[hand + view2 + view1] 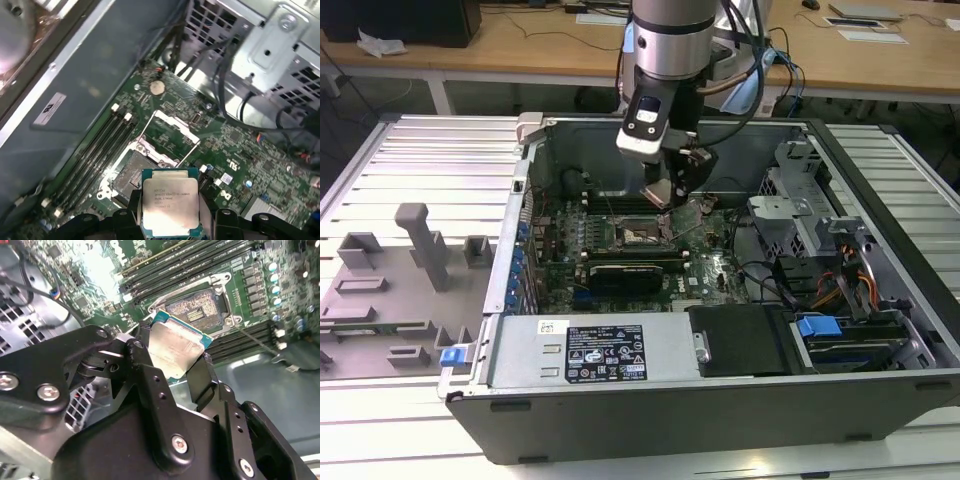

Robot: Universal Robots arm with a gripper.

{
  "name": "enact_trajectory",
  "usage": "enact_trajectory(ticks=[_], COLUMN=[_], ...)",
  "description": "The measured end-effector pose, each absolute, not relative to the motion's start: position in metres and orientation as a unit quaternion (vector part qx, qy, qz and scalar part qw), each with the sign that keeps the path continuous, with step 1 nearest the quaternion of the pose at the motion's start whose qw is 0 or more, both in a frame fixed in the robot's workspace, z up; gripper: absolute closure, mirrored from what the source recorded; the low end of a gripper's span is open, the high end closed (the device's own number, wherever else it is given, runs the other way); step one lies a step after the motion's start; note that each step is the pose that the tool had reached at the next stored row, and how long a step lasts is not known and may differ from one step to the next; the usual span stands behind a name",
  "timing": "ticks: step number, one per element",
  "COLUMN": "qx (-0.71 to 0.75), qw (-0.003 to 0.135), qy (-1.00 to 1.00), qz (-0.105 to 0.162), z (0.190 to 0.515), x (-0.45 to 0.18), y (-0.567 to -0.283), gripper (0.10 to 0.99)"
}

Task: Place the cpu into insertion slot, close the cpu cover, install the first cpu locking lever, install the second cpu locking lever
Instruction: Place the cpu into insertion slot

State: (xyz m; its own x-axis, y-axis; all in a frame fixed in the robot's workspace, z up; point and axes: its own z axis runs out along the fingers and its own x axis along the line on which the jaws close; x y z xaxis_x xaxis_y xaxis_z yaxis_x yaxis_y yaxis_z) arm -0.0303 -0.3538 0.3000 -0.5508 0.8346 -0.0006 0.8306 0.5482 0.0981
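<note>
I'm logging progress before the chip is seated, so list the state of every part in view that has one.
cpu: gripped, held above the slot, not seated.
gripper: shut on the cpu.
slot: empty, pins exposed.
cover: open, swung up.
lever: unlatched, sticking out beside the slot.
case: open, side panel off.

Silver, black and green

The cpu [170,200] is pale silver with a blue-green edge. The gripper [174,354] is black, the circuit board [235,165] green, and the insertion slot [196,310] dark and shiny.
</note>
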Motion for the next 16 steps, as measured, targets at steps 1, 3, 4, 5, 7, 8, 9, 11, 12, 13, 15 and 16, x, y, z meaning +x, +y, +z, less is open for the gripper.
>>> enact_trajectory(ticks=[1, 3, 4, 5, 7, 8, 9, 11, 12, 13, 15, 16], qx=[0.480, 0.508, 0.517, 0.524, 0.548, 0.555, 0.565, 0.579, 0.591, 0.606, 0.620, 0.630], qw=[0.024, 0.025, 0.026, 0.026, 0.027, 0.028, 0.028, 0.029, 0.029, 0.030, 0.031, 0.031], qy=[0.876, 0.860, 0.855, 0.850, 0.835, 0.830, 0.823, 0.814, 0.805, 0.794, 0.783, 0.775], qz=[0.043, 0.042, 0.042, 0.042, 0.041, 0.041, 0.040, 0.040, 0.039, 0.039, 0.038, 0.038], z=[0.2998, 0.2992, 0.2990, 0.2989, 0.2983, 0.2981, 0.2979, 0.2976, 0.2973, 0.2969, 0.2965, 0.2962], x=[-0.0303, -0.0303, -0.0303, -0.0303, -0.0303, -0.0303, -0.0303, -0.0303, -0.0303, -0.0303, -0.0303, -0.0303], y=[-0.3538, -0.3538, -0.3538, -0.3538, -0.3538, -0.3538, -0.3538, -0.3538, -0.3538, -0.3538, -0.3538, -0.3538], gripper=[0.545, 0.545, 0.545, 0.545, 0.545, 0.545, 0.545, 0.545, 0.545, 0.545, 0.545, 0.545])
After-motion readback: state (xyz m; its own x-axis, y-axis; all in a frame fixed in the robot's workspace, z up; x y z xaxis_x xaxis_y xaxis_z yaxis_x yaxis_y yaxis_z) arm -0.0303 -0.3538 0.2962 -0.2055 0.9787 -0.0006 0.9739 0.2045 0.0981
